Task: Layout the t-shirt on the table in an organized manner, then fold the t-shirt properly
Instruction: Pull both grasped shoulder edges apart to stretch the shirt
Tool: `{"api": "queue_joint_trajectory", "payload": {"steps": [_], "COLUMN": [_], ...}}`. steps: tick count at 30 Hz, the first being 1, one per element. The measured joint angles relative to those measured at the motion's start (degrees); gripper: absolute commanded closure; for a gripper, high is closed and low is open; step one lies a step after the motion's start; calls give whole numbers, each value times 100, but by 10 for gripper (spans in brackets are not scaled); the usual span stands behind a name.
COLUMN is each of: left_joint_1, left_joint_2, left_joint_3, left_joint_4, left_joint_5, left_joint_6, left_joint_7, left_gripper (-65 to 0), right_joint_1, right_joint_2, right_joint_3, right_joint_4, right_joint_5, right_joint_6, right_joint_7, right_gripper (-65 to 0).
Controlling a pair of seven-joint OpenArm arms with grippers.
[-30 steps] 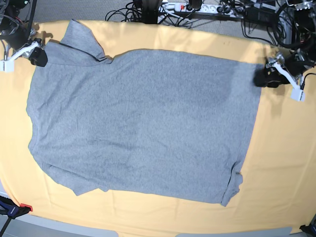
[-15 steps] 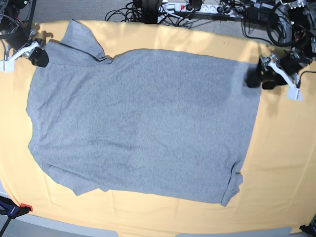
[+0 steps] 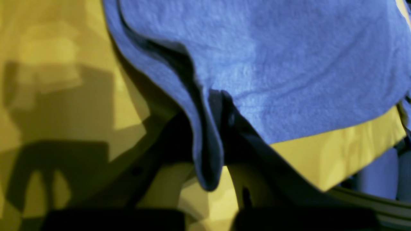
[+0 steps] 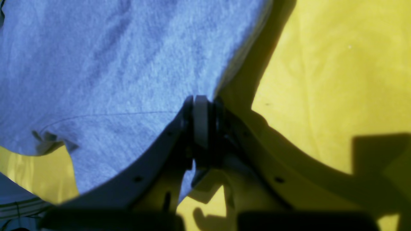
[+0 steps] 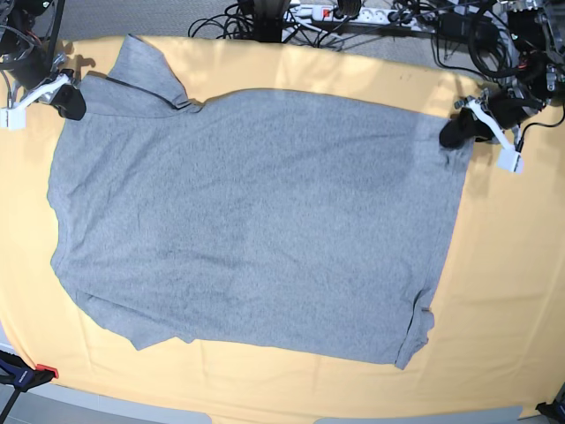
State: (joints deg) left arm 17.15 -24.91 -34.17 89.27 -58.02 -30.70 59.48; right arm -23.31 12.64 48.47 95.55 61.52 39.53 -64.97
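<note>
The grey t-shirt [image 5: 256,221] lies spread flat on the yellow table [image 5: 503,265], plain side up, with one sleeve pointing to the far left. At the shirt's far right corner, my left gripper [image 5: 452,132] is shut on the fabric. The left wrist view shows a fold of the t-shirt [image 3: 289,64] pinched between that gripper's [image 3: 210,134] dark fingers. My right gripper [image 5: 71,102] sits at the far left edge by the sleeve. In the right wrist view it [image 4: 200,125] is shut on the edge of the t-shirt [image 4: 112,70].
Cables and a power strip [image 5: 335,12] lie beyond the table's far edge. A red-tipped clamp [image 5: 26,373] sits at the near left corner. Bare yellow cloth runs along the right side and the near edge of the table.
My left gripper moved left from beside the shirt onto its far right corner and shut on the fabric. The right gripper stayed in place and tightened.
</note>
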Motion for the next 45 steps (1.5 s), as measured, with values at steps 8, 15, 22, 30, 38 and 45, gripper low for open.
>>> {"api": "queue_joint_trajectory", "payload": {"steps": [8,15,22,30,38,45], "left_joint_1": [-444,-981,-1250,-1285,-1283,-1285], "left_joint_2": [2,2,4,13,35,48], "left_joint_3": [0,0,0,0,2,4], "left_joint_4": [-11,-13,-13,-13,-13,-13], "left_joint_5": [645,730,916,1047,1049,1043], "left_joint_6": [22,20,22,7,4,-4], "left_joint_7": [-262,-369,-479,-658,-660,-660], "left_gripper": [0,0,0,0,0,0], "right_joint_1": [4,345,688,763,927,1115], "right_joint_2": [181,179,177,175,195,450], "right_joint_3": [0,0,-4,-4,-4,-26], "right_joint_4": [2,0,0,0,-4,-4], "right_joint_5": [2,-260,-457,-863,-1460,-1915], "right_joint_6": [0,2,17,17,55,59], "right_joint_7": [186,199,219,651,782,846], "right_gripper": [0,0,0,0,0,0]}}
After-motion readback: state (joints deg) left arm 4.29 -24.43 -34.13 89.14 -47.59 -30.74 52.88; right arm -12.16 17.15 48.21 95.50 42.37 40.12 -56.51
